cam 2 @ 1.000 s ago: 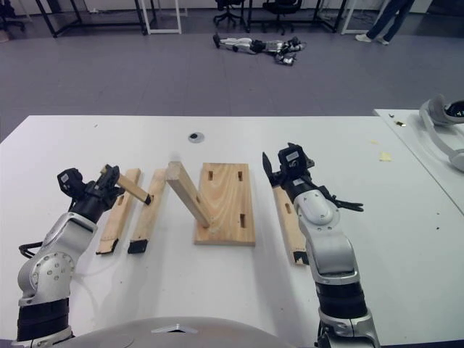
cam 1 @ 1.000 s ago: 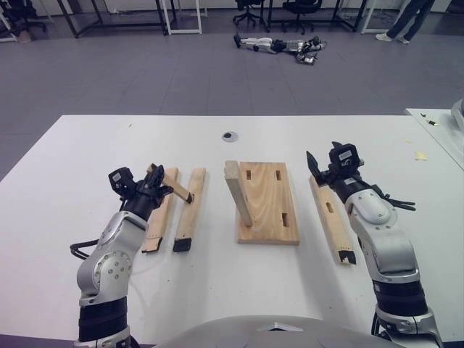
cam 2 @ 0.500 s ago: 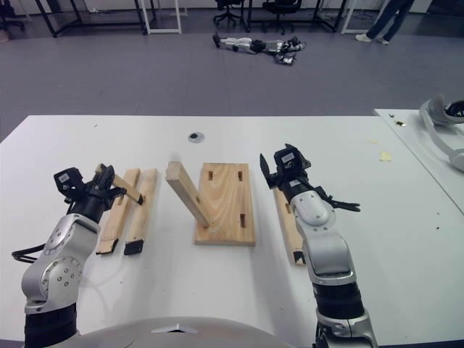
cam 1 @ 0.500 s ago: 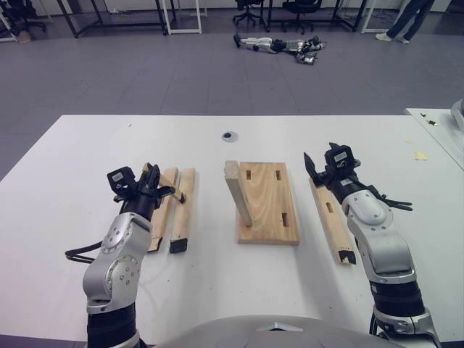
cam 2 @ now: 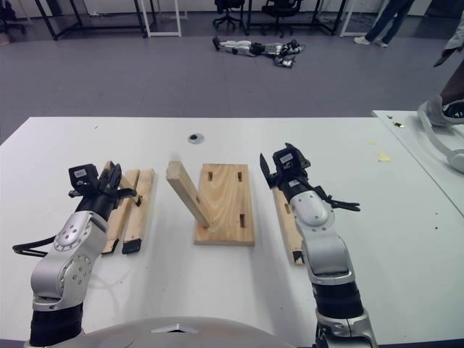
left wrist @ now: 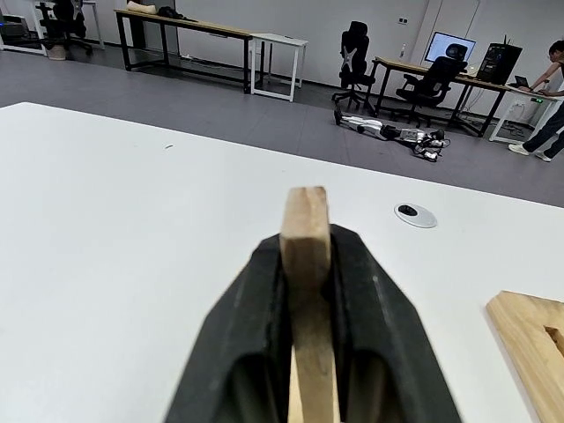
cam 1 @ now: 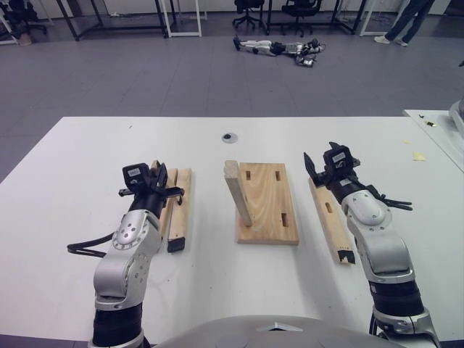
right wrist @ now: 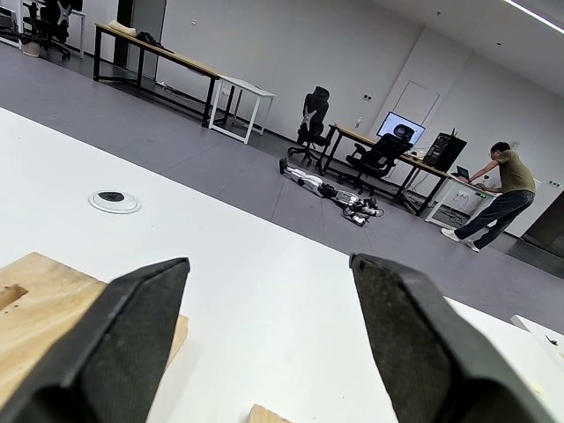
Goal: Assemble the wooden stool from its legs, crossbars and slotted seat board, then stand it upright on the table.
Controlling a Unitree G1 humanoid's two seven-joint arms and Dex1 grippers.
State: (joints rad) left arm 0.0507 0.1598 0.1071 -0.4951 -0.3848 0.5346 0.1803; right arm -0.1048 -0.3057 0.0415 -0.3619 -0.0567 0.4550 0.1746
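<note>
My left gripper is shut on a short wooden crossbar, held low over the table's left side. Right beside it two wooden legs with dark ends lie side by side. The slotted seat board lies flat at the centre, and one leg stands tilted in a slot near its left edge. To the right of the board lies another leg. My right gripper hovers open over that leg's far end, with nothing between its fingers.
A round cable grommet sits in the white table behind the board. A second table stands at the far right. A black cable loops out from my left arm over the table.
My left gripper has swung inward with the crossbar, turning it, but it still slants across the legs. The nearer leg slid closer to the other. The right arm barely moved.
</note>
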